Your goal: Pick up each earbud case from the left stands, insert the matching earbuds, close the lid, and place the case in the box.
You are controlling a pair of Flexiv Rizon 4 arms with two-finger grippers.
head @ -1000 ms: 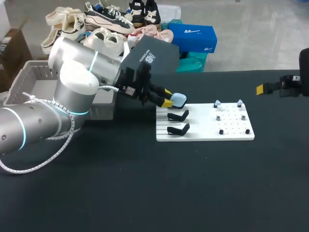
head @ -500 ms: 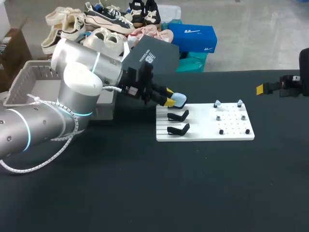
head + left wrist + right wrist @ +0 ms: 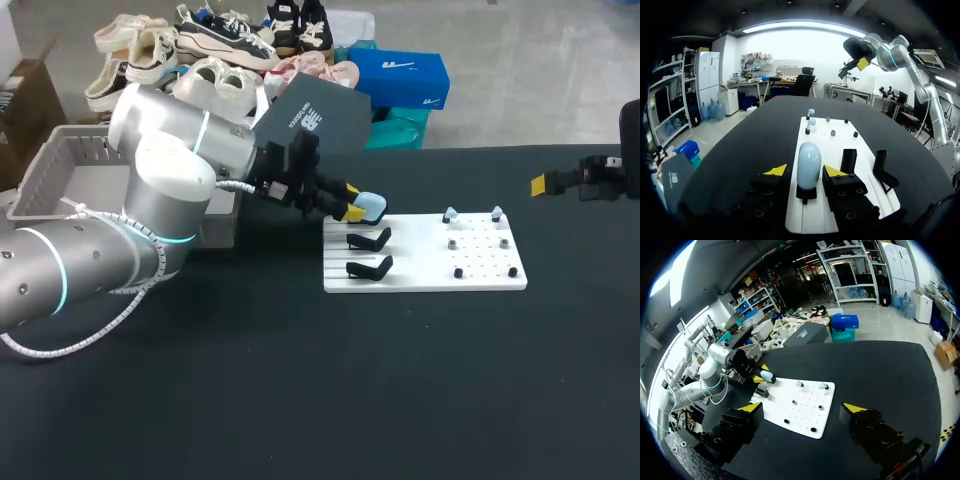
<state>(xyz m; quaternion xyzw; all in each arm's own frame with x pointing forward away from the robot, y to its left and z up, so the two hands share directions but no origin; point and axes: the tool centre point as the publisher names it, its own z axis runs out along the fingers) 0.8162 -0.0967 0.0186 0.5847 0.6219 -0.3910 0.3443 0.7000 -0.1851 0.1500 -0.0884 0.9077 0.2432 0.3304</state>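
Left gripper straddles the pale blue case, fingers apart and no clamp yet. The case sits on its stand at the white board edge. Risk: an off-centre squeeze tips the case or drags the board (looks unfixed). The empty stands are just beside, so lift straight up. Right gripper is spread wide, well apart.

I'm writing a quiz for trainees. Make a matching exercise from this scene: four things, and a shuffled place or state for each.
Things:
1. earbud case
2. right gripper
3. two earbuds
4. two black stands

Places or states:
A. empty, on the white board
B. open, off to the right, far from the board
C. between the left gripper's open fingers
D. on pegs along the board's far edge

Pairs: 1-C, 2-B, 3-D, 4-A
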